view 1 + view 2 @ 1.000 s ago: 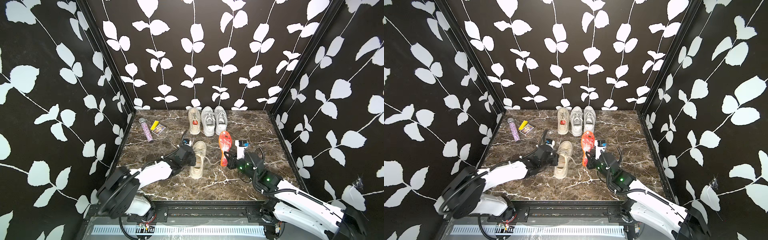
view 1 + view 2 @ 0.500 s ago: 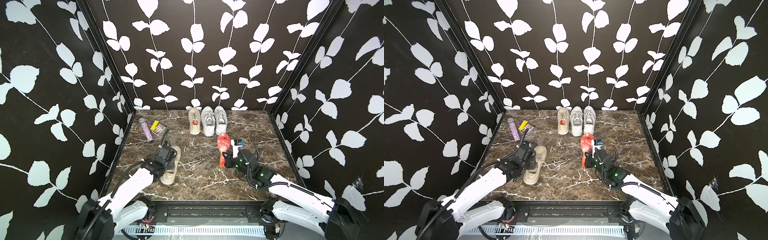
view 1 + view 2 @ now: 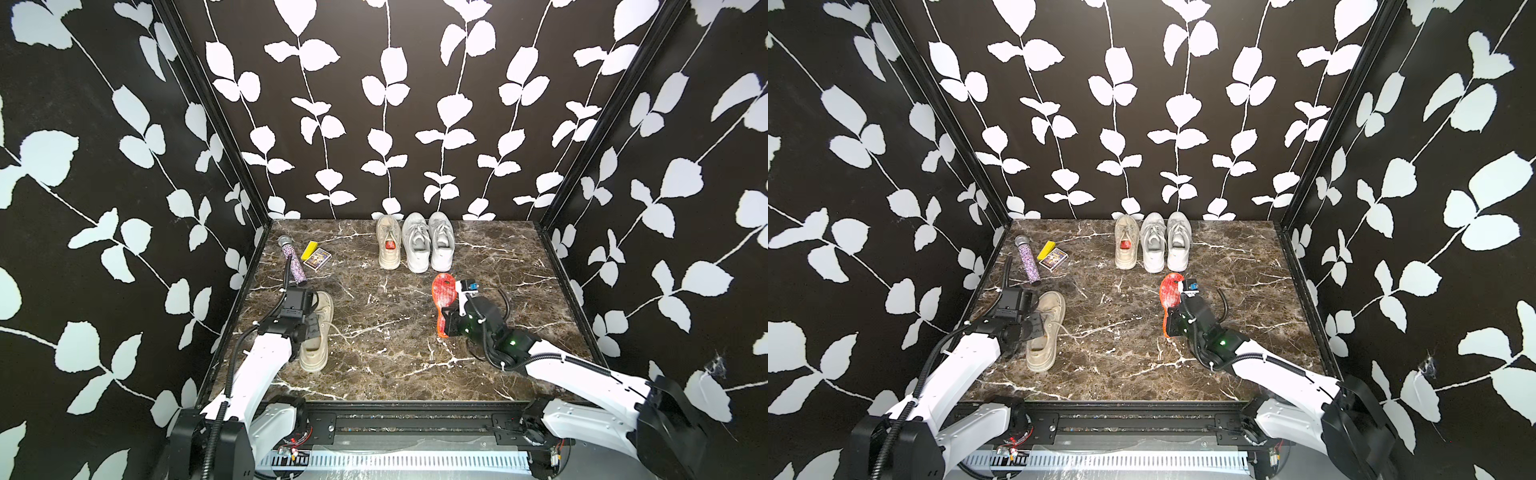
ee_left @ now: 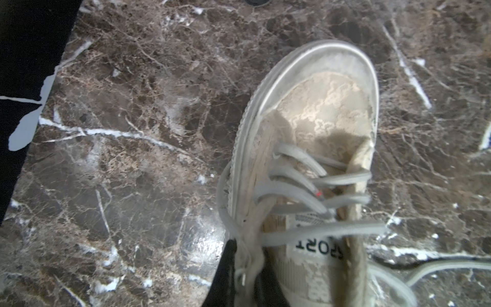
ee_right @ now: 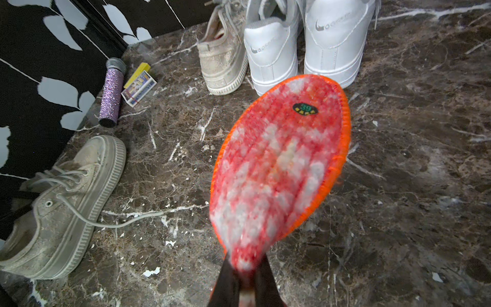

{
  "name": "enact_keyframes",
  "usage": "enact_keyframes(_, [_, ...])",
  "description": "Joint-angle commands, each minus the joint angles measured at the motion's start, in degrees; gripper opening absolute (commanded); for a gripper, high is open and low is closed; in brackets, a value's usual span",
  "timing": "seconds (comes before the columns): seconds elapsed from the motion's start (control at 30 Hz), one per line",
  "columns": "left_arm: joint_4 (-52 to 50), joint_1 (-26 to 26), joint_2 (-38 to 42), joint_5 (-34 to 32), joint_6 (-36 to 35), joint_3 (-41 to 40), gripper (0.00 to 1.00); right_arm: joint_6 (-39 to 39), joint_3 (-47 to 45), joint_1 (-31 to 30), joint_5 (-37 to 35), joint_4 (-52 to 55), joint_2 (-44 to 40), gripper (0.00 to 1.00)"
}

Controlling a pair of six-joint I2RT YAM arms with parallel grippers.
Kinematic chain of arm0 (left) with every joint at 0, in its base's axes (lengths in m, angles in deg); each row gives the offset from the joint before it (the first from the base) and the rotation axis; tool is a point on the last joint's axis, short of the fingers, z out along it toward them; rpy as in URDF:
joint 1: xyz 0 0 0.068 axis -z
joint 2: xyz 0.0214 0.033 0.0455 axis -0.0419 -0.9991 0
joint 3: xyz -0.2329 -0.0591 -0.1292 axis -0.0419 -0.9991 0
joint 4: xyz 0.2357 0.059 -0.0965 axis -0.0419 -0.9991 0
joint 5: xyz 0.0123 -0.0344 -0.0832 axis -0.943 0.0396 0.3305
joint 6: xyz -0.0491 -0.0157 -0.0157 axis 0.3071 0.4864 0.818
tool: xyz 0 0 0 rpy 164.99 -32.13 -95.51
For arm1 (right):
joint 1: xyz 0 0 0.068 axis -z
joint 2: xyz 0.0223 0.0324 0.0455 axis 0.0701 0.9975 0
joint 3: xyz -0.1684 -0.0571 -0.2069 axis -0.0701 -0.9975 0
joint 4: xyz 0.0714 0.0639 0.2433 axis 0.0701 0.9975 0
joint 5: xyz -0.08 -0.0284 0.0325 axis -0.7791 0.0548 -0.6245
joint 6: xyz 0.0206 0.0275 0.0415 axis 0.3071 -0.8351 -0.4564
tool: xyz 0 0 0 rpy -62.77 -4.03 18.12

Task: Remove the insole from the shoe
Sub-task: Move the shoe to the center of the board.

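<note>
Checking both top views first: dark brown marble-look table (image 3: 395,374) with white veins, boxed in by black walls (image 3: 124,166) covered in white leaf vines, and a black rail (image 3: 415,419) along the near edge. A beige shoe (image 3: 320,353) lies around 9 o'clock on the table, toe aimed at 12, and the left pincer (image 3: 311,332) is clamped on its side by the laces. The orange insole (image 3: 440,291) is already out, over at roughly 3 o'clock, well apart from that shoe, wide end up, with the right pincer (image 3: 446,324) clenched on its narrow end. At 12 o'clock, against the back wall, a second beige shoe (image 3: 388,249) stands just beside a white sneaker pair (image 3: 428,245). Around 10 o'clock there's a glittery purple microphone (image 3: 293,262) next to a small yellow card box (image 3: 316,257).

Left wrist view: black fingers (image 4: 223,276) pinch the shoe's edge beside the grey laces (image 4: 318,231). You get a worn lacy toe cap, shiny marble all around and a sliver of leaf wall.

Right wrist view: the insole fills the middle, with a fuzzy red-and-white face, an orange stitched rim and a small dark oval label (image 5: 305,109) near the wide end. Its narrow end is squeezed between the fingers. Little white chips (image 5: 151,272) are scattered over the marble.
</note>
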Motion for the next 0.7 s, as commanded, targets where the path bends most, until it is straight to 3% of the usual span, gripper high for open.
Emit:
enact_keyframes(0.0, [-1.69, -2.16, 0.54, -1.87, -0.16, 2.01, 0.00, -2.35, 3.02, 0.17, -1.52, 2.95, 3.21, 0.00])
enact_keyframes(0.23, [-2.45, -4.07, -0.21, -3.87, 0.99, 2.19, 0.03, -3.39, 6.19, 0.16, -1.53, 10.06, 10.14, 0.00])
enact_keyframes(0.33, [-2.80, -4.17, -0.92, -4.15, 1.27, 2.55, 0.14, -3.94, 6.71, 0.17, -1.30, 12.44, 12.33, 0.00])
enact_keyframes(0.6, [-3.07, -4.16, 0.77, -4.59, 1.83, 1.99, 0.26, -6.36, 6.48, 0.17, 1.64, 14.13, 16.28, 0.00])
enact_keyframes(0.67, [-3.09, -4.18, 1.42, -4.59, 1.84, 1.64, 0.30, -6.99, 6.54, 0.17, 0.67, 15.13, 16.46, 0.11])
